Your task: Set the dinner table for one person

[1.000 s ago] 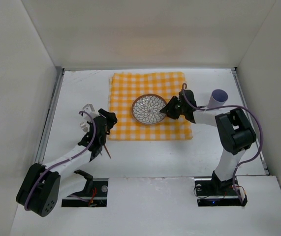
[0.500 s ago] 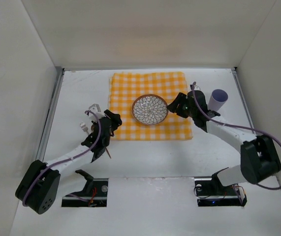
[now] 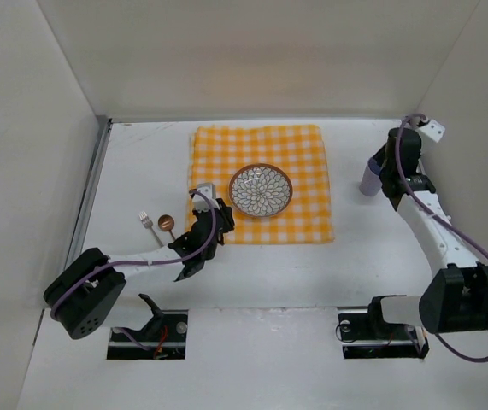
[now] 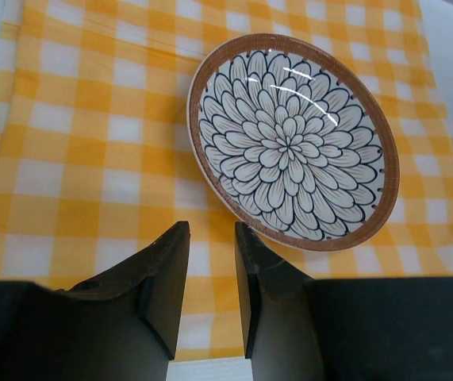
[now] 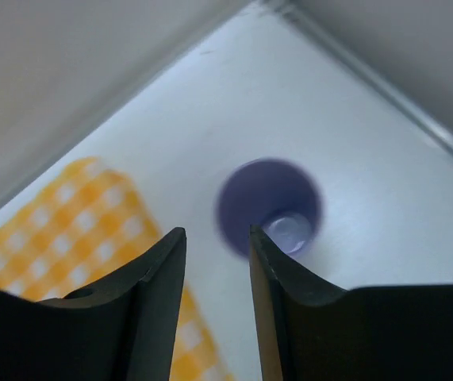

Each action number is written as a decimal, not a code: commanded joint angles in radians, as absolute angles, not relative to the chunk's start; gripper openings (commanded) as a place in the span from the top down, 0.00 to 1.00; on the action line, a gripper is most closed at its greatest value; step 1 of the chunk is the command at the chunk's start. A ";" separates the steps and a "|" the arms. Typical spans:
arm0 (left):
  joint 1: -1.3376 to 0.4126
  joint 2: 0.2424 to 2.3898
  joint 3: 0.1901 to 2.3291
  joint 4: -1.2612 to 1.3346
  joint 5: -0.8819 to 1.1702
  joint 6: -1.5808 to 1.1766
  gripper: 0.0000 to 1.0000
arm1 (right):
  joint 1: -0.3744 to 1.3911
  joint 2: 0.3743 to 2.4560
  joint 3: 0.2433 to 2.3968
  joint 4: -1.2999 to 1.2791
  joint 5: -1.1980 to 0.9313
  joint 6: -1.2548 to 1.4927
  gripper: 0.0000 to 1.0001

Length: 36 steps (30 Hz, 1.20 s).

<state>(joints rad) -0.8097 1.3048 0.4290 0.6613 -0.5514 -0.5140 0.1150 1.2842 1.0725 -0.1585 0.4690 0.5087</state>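
A large matte white dinner table (image 3: 141,162) fills the floor of a white-walled enclosure and carries every item in view. Two white robot arms with purple cables reach across it from its near edge.

A yellow-and-white checked cloth (image 3: 261,141) lies flat on the far middle of the table. A round plate (image 3: 261,190) with a brown rim and a dark petal pattern sits in the middle of the cloth.

A lavender cup (image 3: 370,181) stands on bare table to the right of the cloth and apart from it, its open mouth facing up. The right arm's wrist partly covers it in the overhead view.

The left gripper (image 4: 210,234) is over the near left corner of the cloth, just short of the plate's rim. Its jaws stand slightly apart, with only checked fabric showing in the gap. It holds nothing.

The right gripper (image 5: 214,238) is above the cup and looks down into it. Its jaws are parted and empty, and the cup lies beyond the fingertips.

A small silver fork (image 3: 146,221) and a brown-headed utensil (image 3: 167,223) lie side by side on bare table left of the cloth.
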 commanded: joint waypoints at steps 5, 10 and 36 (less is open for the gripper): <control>-0.803 1.281 0.419 0.778 -0.601 -0.503 0.71 | -0.067 1.330 1.061 -0.199 0.560 0.477 0.46; -0.800 1.275 0.413 0.779 -0.588 -0.518 0.69 | -0.085 1.419 1.097 -0.236 0.442 0.489 0.46; -0.788 1.318 0.423 0.769 -0.571 -0.563 0.68 | -0.029 1.479 1.258 -0.239 0.367 0.508 0.92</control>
